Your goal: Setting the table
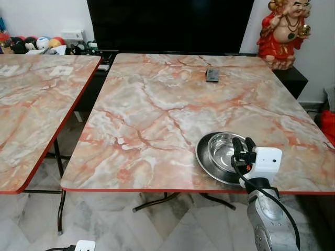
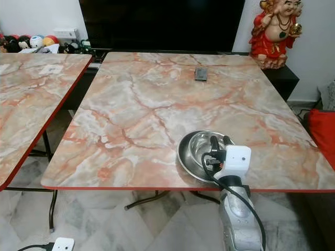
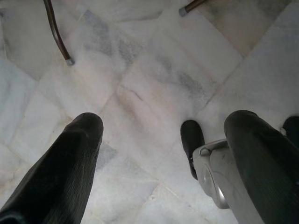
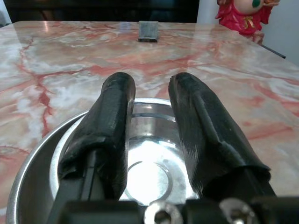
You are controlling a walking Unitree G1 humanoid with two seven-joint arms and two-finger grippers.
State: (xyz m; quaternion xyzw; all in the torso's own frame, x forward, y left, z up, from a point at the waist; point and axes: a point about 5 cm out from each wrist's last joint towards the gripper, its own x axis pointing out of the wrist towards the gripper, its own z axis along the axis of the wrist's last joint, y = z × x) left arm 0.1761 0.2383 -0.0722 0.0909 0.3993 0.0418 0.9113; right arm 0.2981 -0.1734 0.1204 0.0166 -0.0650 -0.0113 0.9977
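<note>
The left end effector [image 3: 159, 140] hangs over the marble floor [image 3: 140, 84], fingers spread. At the counter's [image 1: 157, 115] near edge, the right end effector [image 1: 242, 145], fingers slightly parted and empty, hides the near rim of the steel bowl [image 1: 220, 149] inside a steel plate [image 1: 205, 162].

Pink-veined marble table [image 1: 157, 115], silver bowl [image 1: 222, 149]

A home's living room: a big black television screen [image 1: 170, 25] stands behind two marble-patterned, red-edged folding counters [image 1: 157, 104], beside a red laughing Buddha statue [image 1: 283, 32] (gold-trimmed), small toy balls [image 1: 43, 42], and pale marble floor tiles [image 3: 154, 93].
</note>
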